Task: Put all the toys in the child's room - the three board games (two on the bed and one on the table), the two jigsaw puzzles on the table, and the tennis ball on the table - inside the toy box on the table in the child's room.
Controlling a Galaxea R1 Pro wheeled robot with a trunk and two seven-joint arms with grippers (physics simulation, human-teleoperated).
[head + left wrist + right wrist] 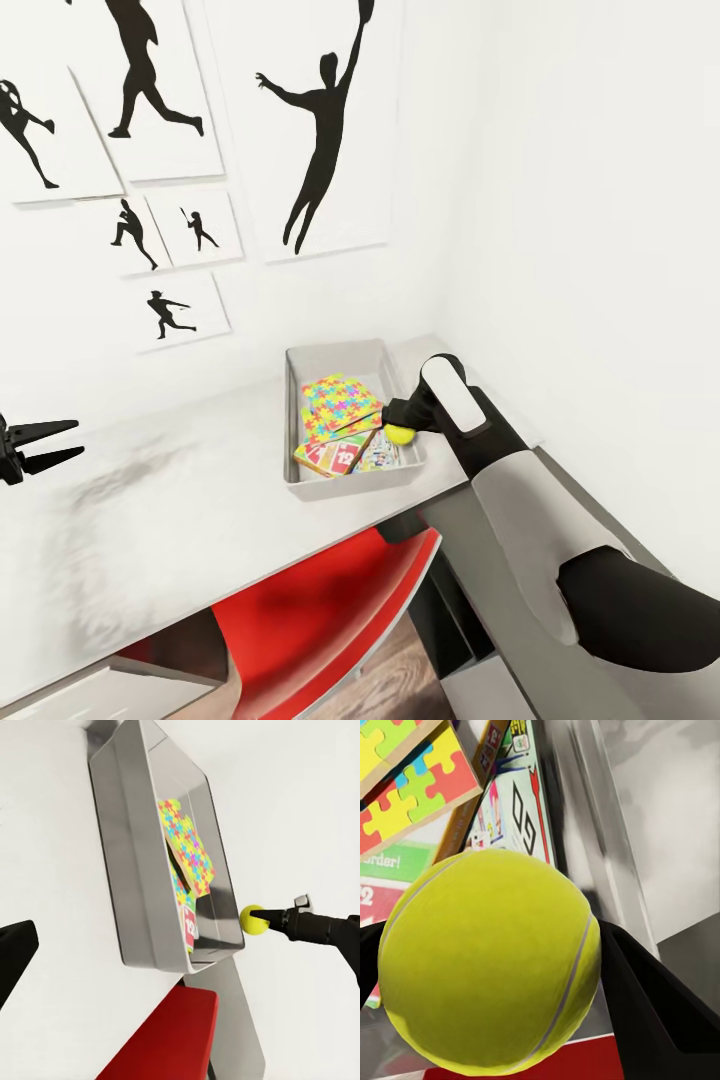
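The right gripper point(404, 430) is clamped on the tennis ball point(402, 434), holding it just over the toy box point(335, 357) wall nearest the table point(180, 500) front edge, likely so it can drop inside. The box sits by the table's far right corner, and already holds jigsaw puzzles point(338, 398) stacked on board games point(345, 455); how many lie beneath is hard to tell. The left gripper point(45, 445) hangs spread and empty over the table's left end.
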